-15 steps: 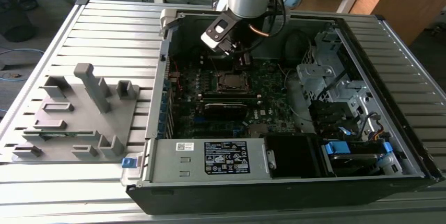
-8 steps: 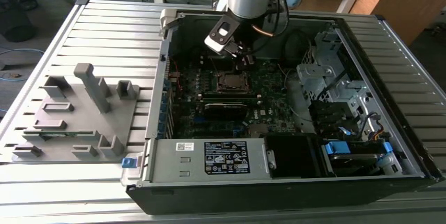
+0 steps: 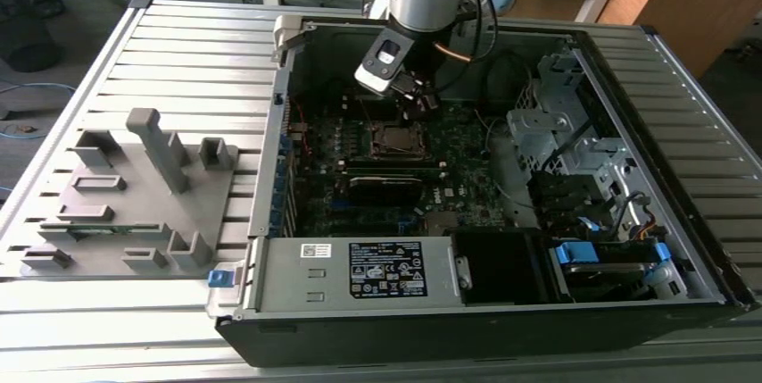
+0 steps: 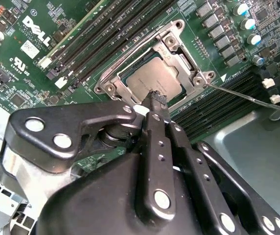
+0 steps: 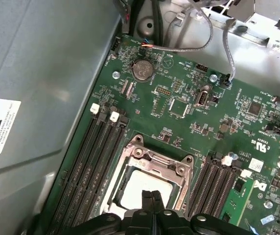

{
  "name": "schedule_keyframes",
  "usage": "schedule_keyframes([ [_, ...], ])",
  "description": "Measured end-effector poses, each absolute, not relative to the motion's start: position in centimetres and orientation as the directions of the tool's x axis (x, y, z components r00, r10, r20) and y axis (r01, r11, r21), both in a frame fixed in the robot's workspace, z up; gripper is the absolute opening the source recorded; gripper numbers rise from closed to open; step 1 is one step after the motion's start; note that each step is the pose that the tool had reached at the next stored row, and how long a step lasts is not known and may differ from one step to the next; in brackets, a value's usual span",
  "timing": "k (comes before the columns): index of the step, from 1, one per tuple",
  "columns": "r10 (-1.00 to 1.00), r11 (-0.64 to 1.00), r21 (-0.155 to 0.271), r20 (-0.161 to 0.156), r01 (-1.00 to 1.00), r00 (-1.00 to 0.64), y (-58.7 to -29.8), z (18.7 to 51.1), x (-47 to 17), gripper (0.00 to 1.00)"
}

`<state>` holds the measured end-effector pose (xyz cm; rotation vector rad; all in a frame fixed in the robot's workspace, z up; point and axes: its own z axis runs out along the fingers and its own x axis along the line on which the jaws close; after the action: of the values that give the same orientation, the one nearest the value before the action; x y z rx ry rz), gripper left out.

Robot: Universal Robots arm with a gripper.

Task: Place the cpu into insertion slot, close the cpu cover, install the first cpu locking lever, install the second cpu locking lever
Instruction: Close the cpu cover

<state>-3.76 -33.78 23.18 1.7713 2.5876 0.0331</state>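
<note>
The cpu [image 4: 147,78] lies in the insertion slot [image 3: 397,140] on the motherboard, its dull silver top showing through the window of the cpu cover [image 4: 175,46]. The cover lies flat around the chip in both wrist views, cpu [image 5: 137,188] and cover [image 5: 154,159]. My gripper [image 4: 154,99] is shut with nothing between its fingers, and its tips hover at the cover's edge just over the chip. In the exterior view the gripper [image 3: 419,102] hangs just behind the socket. A thin wire locking lever [image 4: 243,95] sticks out sideways from one socket corner.
The motherboard [image 5: 179,107] sits inside an open computer case [image 3: 357,276]. Long black memory slots [image 5: 98,161] flank the socket on both sides. Loose cables [image 5: 213,34] and a drive cage [image 3: 559,133] lie at the exterior view's right. A grey fixture [image 3: 131,195] stands left of the case.
</note>
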Motion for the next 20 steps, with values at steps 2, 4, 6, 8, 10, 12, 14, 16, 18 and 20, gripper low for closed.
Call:
schedule_keyframes([
  [2, 0.932, 0.362, 0.021, 0.007, 0.932, -0.362, -33.78, 23.18, -3.76, 0.11],
  [4, 0.932, 0.362, 0.021, 0.007, 0.932, -0.362, -33.78, 23.18, -3.76, 0.11],
  [6, 0.932, 0.363, 0.021, 0.007, 0.931, -0.364, -33.79, 23.18, -3.76, 0.11],
  [8, 0.924, 0.382, 0.021, 0.007, 0.924, -0.382, -33.78, 23.18, -3.76, 0.11],
  [10, 0.912, 0.410, 0.021, 0.007, 0.912, -0.410, -33.78, 23.17, -3.76, 0.11],
  [12, 0.900, 0.436, 0.021, 0.007, 0.900, -0.437, -33.78, 23.17, -3.76, 0.11],
  [14, 0.889, 0.457, 0.021, 0.007, 0.889, -0.457, -33.78, 23.17, -3.76, 0.11],
  [16, 0.886, 0.463, 0.021, 0.007, 0.886, -0.464, -33.78, 23.17, -3.76, 0.11],
  [18, 0.886, 0.464, 0.021, 0.007, 0.885, -0.464, -33.78, 23.16, -3.76, 0.11],
  [20, 0.885, 0.464, 0.021, 0.007, 0.885, -0.465, -33.78, 23.17, -3.76, 0.11],
])
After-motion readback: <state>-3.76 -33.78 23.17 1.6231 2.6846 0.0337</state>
